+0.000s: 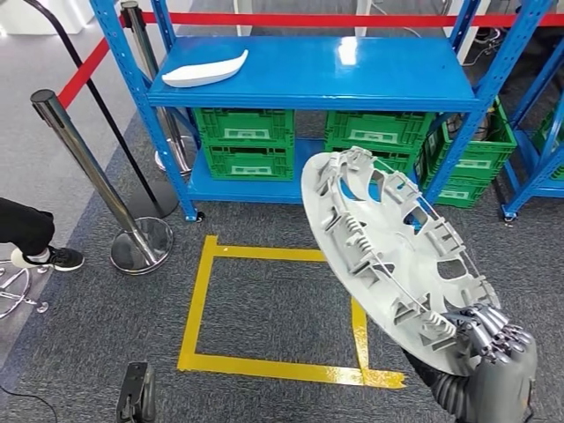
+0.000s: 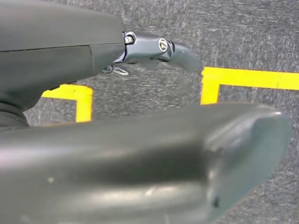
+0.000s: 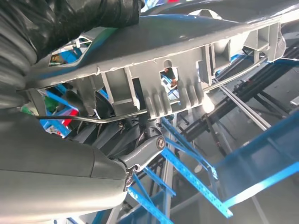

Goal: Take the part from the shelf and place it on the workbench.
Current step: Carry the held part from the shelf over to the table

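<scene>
Nearest, at the lower right of the head view, the right hand (image 1: 495, 339) clasps the rim of the part (image 1: 392, 247), a grey wheel cover with ribbed clips and a wire ring on the side facing the camera. The fingers (image 1: 489, 322) curl over that inner face; the right wrist view shows the rim (image 3: 151, 42) crossing just above the hand (image 3: 141, 156), so the grip is at the edge, not the hub. Held by one edge, the cover reaches up and to the left from the hand, tilted, probably because an edge grip leaves the disc free to be laid flat later. The left hand (image 2: 155, 46) hangs low over the carpet holding nothing, its fingers partly curled; whether they are fully closed I cannot tell. Below the cover lies a yellow tape rectangle (image 1: 199, 291) on the floor. Farther off stands the blue shelf (image 1: 319, 75), with a white curved piece (image 1: 203, 72) on it and green crates (image 1: 246, 141) beneath. The part is therefore off the shelf, in the air, with placing yet to come.
</scene>
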